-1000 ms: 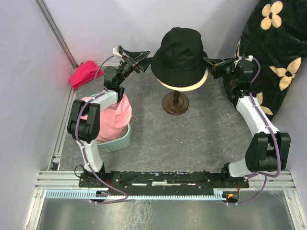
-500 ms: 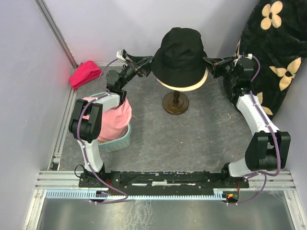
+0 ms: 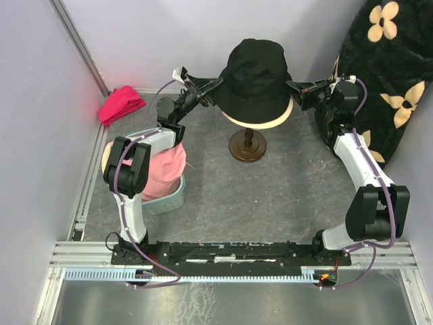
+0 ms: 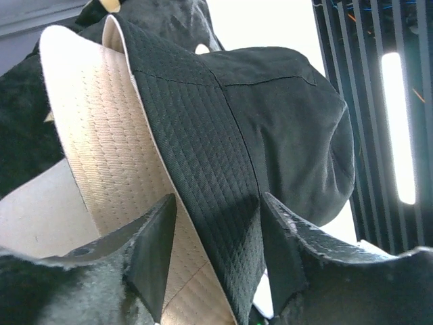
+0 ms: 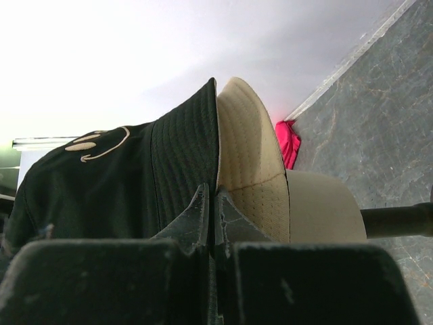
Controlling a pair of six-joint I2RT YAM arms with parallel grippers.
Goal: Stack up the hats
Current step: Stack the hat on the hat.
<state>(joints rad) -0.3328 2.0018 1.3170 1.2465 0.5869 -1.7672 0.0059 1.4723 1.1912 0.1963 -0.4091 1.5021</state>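
White shells and black joints form the left arm (image 3: 128, 169) and right arm (image 3: 362, 166); purple cables (image 3: 159, 100) run up each from the black rail (image 3: 230, 252). Left tool (image 4: 218, 201) and right tool (image 5: 212, 193) are matte black wedges.

Black hat (image 3: 255, 68), beige hat (image 4: 108, 149) beneath, pink hat (image 3: 166, 166), teal basket (image 3: 168, 202), magenta cloth (image 3: 120, 104), black cushion (image 3: 392, 68) with cream flowers

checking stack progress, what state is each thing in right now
black hat: on the head, over beige hat
beige hat: under black hat
pink hat: heaped in the basket
left gripper: open, astride both brims
right gripper: shut on black hat brim
red cloth: bunched up, back left
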